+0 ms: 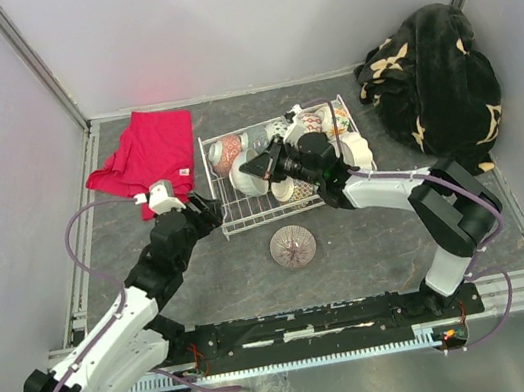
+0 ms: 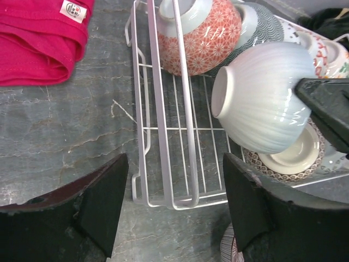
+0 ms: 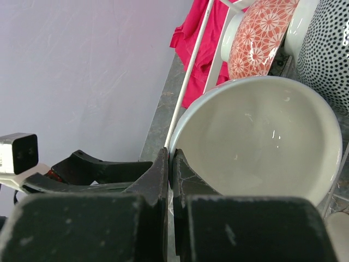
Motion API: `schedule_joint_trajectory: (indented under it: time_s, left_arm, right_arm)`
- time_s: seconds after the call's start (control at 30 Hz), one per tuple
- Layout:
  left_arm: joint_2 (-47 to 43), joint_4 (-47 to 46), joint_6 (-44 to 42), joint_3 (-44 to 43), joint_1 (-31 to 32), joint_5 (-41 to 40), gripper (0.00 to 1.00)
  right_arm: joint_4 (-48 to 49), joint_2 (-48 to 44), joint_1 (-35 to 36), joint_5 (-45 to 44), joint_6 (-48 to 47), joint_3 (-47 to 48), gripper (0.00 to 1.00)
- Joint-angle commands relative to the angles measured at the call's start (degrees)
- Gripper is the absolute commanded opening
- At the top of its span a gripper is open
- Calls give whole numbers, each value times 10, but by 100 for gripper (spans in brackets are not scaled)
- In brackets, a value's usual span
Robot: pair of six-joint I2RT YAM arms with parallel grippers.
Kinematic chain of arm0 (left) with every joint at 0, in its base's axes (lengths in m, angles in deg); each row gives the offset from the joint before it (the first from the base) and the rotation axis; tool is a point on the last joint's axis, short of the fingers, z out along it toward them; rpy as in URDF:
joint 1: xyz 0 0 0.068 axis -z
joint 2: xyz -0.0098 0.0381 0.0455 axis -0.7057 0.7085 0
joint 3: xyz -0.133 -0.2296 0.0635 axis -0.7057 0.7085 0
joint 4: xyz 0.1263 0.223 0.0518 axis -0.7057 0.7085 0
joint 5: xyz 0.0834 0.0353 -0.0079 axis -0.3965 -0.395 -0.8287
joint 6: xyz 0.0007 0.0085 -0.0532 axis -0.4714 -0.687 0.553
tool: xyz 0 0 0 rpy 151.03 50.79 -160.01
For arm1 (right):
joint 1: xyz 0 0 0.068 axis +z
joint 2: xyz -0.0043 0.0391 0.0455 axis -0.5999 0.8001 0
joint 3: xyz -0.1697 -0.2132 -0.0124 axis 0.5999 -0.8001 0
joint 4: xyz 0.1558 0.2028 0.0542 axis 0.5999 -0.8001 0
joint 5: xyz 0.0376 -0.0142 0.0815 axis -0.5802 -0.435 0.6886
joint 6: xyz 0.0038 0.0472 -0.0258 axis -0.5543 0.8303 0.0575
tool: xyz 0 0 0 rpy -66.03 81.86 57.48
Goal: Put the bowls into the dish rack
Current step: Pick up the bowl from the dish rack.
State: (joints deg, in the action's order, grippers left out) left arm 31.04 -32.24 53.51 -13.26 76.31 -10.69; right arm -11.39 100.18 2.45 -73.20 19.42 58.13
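Bowls of glossy round ceramic crowd the far and right parts of the dish rack, a low basket of thin white wire standing on the dark, marble-veined bench. The right jaws are closed on the rim of a pale ribbed bowl, held tipped on its side over the middle of the rack. The left jaws stand open and empty just outside the rack's near left corner. One more, the striped bowl, sits on the bench just in front of the rack, with fine dark lines radiating from its centre.

The left wrist view gives the outside of the held bowl: fine ribs under a bluish-white glaze. A red lattice bowl lies behind it and a cream bowl with a brown patterned rim below it; whether the held bowl touches the cream one cannot be told. The right wrist view gives instead its smooth, plain inside, and a white bowl speckled with dark dots beside the red one.

Only the top view takes in the whole black floral blanket, bunched in the far right corner. The red cloth, soft and folded, lies left of the rack, and its small white label is plain from the left wrist.
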Motion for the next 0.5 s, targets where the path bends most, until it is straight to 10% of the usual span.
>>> schedule_joint_trajectory:
  time_s: [0.0, 0.47]
  left_arm:
    - [28, -24, -26, -34, 9, -34, 74]
    - [107, -28, -43, -62, 26, -93, 36]
  right_arm:
    - [73, -36, -10, 33, 18, 28, 2]
    - [152, -14, -24, 86, 60, 25, 2]
